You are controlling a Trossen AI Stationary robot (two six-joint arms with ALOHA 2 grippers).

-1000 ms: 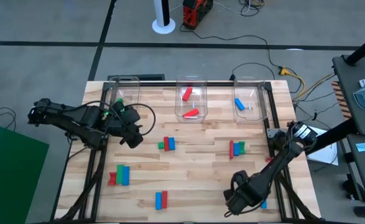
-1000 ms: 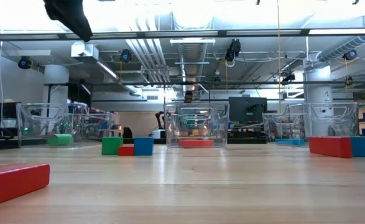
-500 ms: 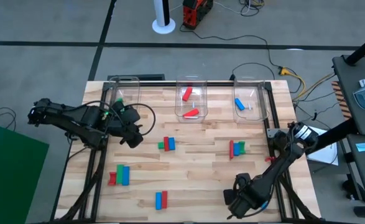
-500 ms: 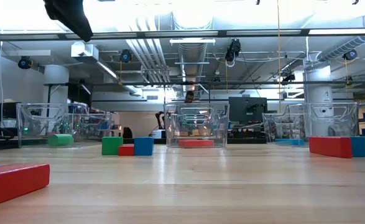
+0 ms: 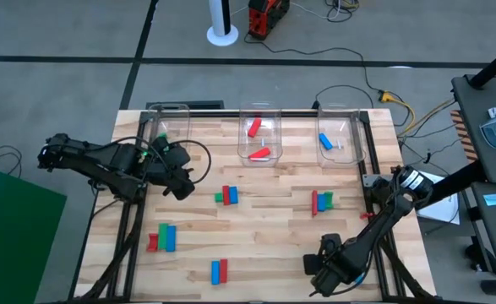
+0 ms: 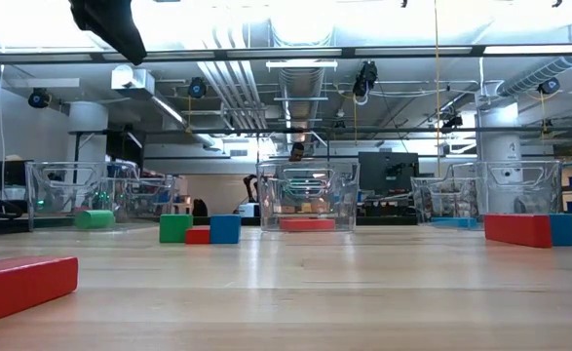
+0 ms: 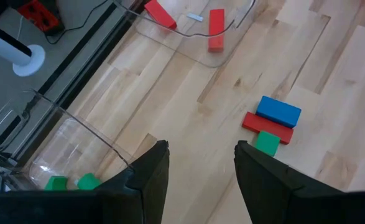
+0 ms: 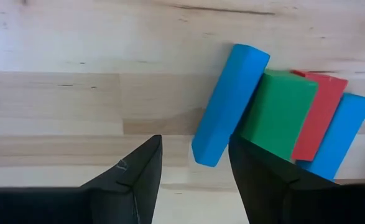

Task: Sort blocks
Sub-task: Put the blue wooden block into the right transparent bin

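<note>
Right wrist view puts us right on top of the action: the right gripper (image 8: 191, 177) hovers with its two fingers spread and nothing between them, and a slanted blue block (image 8: 229, 102) lies just ahead of the gap. Its near end sits almost in line with the opening, a touch toward one fingertip. The long axis runs obliquely away from the gripper, leaning across the line between the fingers rather than square to it. That tilt is the thing to watch: I'd judge a small wrist turn is wanted so the fingers close across the block's narrow width.

Packed against the far side of that blue bar, touching, is a green block (image 8: 278, 113), then a red block (image 8: 319, 118), then a second blue block (image 8: 341, 138). Only the side nearer the gripper is free, so a finger may not fit between blue and green.

High view confirms who is closer: the right gripper (image 5: 319, 274) is low over the table's near right corner, while the left gripper (image 5: 178, 181) waits well apart, up by the clear bins (image 5: 258, 135), fingers also parted and empty. This cluster is the right arm's job.
</note>
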